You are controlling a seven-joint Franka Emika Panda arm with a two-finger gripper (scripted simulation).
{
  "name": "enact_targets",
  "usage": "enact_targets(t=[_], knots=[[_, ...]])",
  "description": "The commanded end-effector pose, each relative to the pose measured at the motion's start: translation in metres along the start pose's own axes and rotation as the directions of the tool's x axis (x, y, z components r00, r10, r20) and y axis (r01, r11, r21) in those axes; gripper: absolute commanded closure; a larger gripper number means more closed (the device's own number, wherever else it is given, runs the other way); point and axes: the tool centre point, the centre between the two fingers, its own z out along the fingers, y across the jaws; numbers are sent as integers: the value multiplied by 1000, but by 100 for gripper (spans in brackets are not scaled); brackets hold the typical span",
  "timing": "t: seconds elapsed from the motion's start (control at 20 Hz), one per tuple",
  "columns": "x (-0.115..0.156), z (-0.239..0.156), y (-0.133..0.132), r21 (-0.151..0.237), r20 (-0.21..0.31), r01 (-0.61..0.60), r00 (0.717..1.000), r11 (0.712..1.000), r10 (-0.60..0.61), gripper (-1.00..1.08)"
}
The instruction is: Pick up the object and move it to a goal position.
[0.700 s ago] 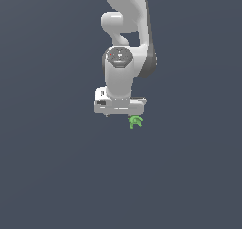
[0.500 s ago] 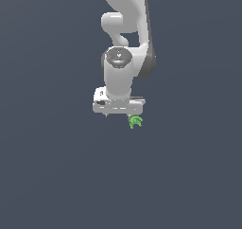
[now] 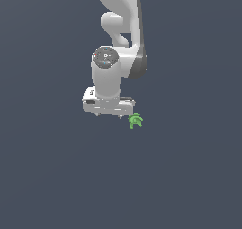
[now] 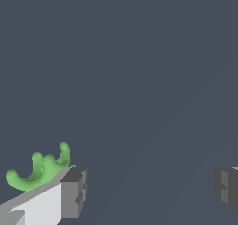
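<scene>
Exterior view, arm: the white Panda arm [image 3: 118,57] reaches down from the top of the picture, wrist pointing downward over a plain dark grey ground [image 3: 56,176].
Exterior view, gripper: the gripper [image 3: 109,114] shows as a wide white bar with short finger stubs under it; how far apart they stand is hard to read here.
Exterior view, object: the green object [image 3: 135,120] sits just below the end of the gripper bar on the exterior view's right, outside the fingers. Too small here to tell its long axis.
Wrist view, gripper: the gripper [image 4: 148,189] has its two dark pads spread wide apart, nothing between them, nothing gripped.
Wrist view, object: the object [image 4: 39,170] lies outside one finger [image 4: 72,194], partly hidden behind it. Its body stretches sideways across the picture, with curved prongs rising from it away from the finger.
</scene>
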Motion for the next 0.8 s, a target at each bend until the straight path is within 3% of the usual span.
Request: enact_targets(t=[0.0, 0.35, 0.75], knots=[[0, 1, -3, 0, 0, 6, 1000, 1000, -6, -92], [-8, 13, -26, 6, -10, 72, 997, 997, -72, -92], [-34, 42, -86, 20, -35, 241, 970, 970, -240, -92]])
